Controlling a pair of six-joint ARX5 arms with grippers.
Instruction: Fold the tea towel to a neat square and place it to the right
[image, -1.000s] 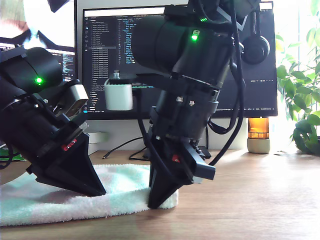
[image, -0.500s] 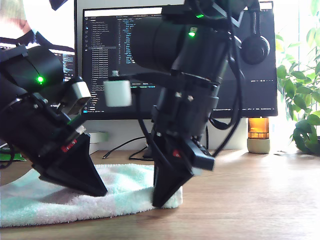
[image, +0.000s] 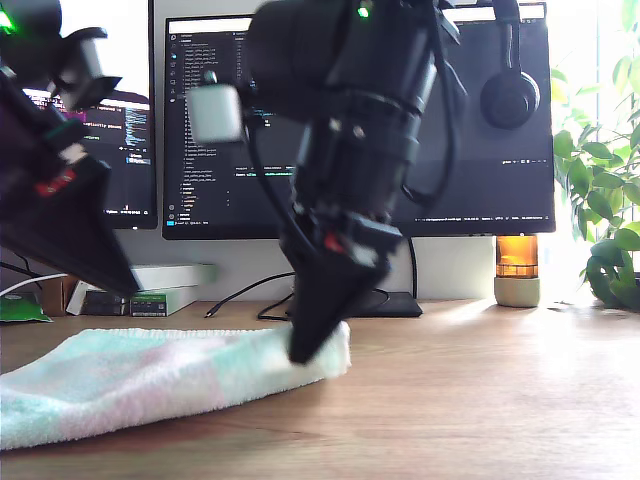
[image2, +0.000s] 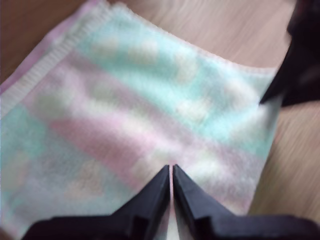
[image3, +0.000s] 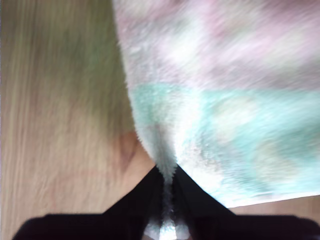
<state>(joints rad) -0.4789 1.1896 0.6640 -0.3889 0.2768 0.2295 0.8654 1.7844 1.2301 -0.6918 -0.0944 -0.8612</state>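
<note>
The tea towel (image: 150, 375), fluffy with mint, white and pinkish checks, lies folded on the wooden desk at the exterior view's left. My second gripper (image: 305, 350) is at the towel's end nearer the exterior view's right, tips down. Up close, my second gripper (image3: 167, 172) is shut on the tea towel's (image3: 225, 100) edge, cloth pinched between the fingers. My first gripper (image: 118, 283) hangs raised at the exterior view's left, off the cloth. From its own camera, my first gripper (image2: 171, 171) is shut with nothing in it, above the tea towel (image2: 150, 110).
Behind the desk stand two monitors (image: 470, 150), headphones (image: 510, 95) hung on one. An amber jar (image: 517, 268) and a plant (image: 605, 200) are at the exterior view's right. White and green boxes (image: 150, 290) and cables (image: 240, 295) lie behind the towel.
My first gripper has lifted off the towel, up and toward the exterior view's left. My second gripper stayed shut on the towel's end and shifted slightly left.
</note>
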